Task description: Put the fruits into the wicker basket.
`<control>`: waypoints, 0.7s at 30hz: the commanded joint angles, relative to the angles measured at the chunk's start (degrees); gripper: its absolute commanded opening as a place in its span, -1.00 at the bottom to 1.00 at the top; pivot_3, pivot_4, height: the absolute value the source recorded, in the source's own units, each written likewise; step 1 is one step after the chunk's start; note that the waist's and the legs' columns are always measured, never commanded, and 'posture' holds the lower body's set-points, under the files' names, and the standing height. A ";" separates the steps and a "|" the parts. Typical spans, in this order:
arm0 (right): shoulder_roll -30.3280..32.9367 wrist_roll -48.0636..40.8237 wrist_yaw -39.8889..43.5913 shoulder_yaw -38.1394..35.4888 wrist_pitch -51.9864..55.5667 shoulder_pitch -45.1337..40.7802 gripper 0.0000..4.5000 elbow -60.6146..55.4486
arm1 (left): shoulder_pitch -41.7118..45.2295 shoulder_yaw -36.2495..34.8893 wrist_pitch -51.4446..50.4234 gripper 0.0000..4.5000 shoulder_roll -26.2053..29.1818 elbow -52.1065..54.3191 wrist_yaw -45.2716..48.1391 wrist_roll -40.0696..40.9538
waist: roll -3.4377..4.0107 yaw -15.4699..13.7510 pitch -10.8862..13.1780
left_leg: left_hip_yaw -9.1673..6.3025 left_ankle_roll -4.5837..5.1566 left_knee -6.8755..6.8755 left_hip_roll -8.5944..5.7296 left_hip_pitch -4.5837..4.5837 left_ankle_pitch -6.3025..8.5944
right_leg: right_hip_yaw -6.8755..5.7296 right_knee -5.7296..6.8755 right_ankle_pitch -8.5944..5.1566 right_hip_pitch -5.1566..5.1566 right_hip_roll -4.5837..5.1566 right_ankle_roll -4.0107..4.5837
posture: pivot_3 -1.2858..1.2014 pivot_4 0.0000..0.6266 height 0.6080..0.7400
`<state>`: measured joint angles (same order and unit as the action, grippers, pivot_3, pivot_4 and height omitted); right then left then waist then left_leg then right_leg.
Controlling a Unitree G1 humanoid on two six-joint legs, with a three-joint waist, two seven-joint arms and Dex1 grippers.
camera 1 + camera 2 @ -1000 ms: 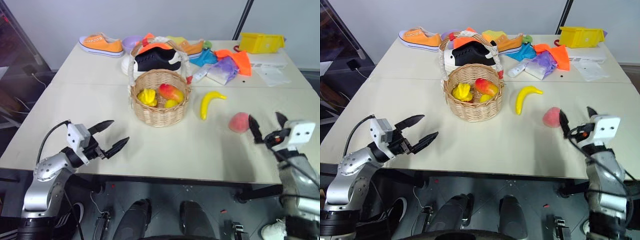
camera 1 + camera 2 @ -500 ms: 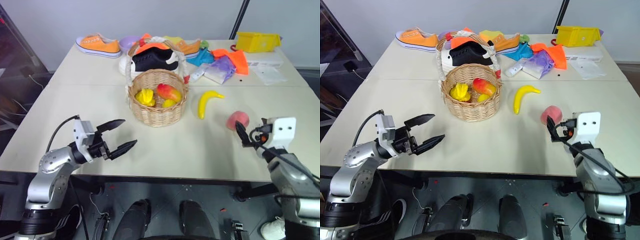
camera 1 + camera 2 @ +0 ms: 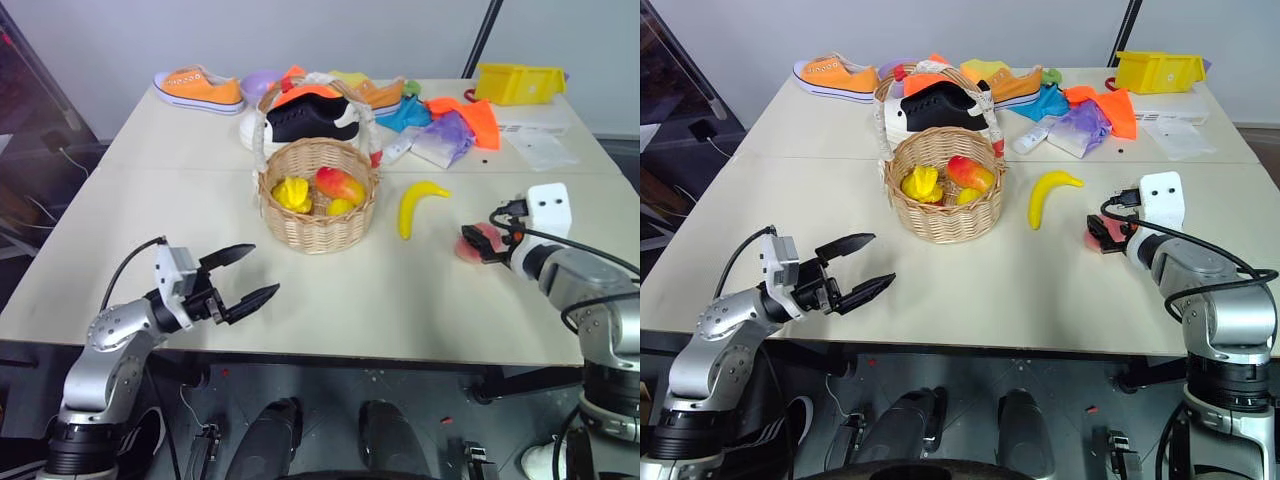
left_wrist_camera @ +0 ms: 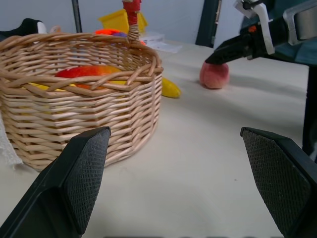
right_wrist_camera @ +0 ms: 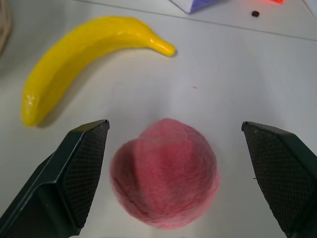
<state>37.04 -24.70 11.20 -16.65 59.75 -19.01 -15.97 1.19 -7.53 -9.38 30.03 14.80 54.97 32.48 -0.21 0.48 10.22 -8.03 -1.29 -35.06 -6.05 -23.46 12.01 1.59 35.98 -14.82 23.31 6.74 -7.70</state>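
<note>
Pink peach (image 5: 166,172) sits between the spread right claw (image 5: 178,168), untouched, banana (image 5: 79,59) beyond.

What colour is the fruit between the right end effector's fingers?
Pink-red: the peach, best in the right wrist view.

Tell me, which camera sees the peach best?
The right wrist view: the peach sits big and whole between the right gripper's open fingers, beside the banana. In the left wrist view it's small and far off, past the basket. In the eye views the right gripper partly hides it.
</note>
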 commanded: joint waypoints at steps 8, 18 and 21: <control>-1.71 1.29 0.64 0.30 0.37 -1.87 0.99 2.36 | -1.66 -0.88 1.44 1.00 0.06 3.74 -0.76 0.22 | 0.00 0.09 0.00 | 0.01 0.00 -0.02 0.00 0.00 0.00 | 0.00 0.00 0.00 -0.01 0.00 0.00 | 0.03 -0.52 1.00; -4.29 2.91 0.49 0.05 -1.58 -1.88 0.99 4.79 | -1.70 -0.74 1.47 1.00 0.51 4.22 0.30 0.51 | 0.00 0.10 0.00 | 0.00 0.00 -0.01 -0.01 0.00 0.00 | 0.00 0.00 0.00 0.00 -0.01 -0.01 | 0.03 -0.52 1.00; -4.44 3.51 0.76 0.35 -2.27 -1.73 0.60 4.77 | -1.55 -0.87 1.76 1.00 0.53 3.81 0.31 0.23 | 0.00 0.10 0.00 | 0.00 0.00 -0.01 -0.01 0.00 0.00 | 0.00 0.00 0.00 0.00 -0.02 -0.01 | 0.03 -0.52 1.00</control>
<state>32.37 -21.60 11.71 -15.91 58.86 -20.21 -10.56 -0.37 -7.55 -9.04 30.22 17.02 55.04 32.52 -0.21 0.58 10.22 -8.02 -1.29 -35.07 -6.05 -23.46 12.02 1.59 35.98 -14.81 23.31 6.73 -7.70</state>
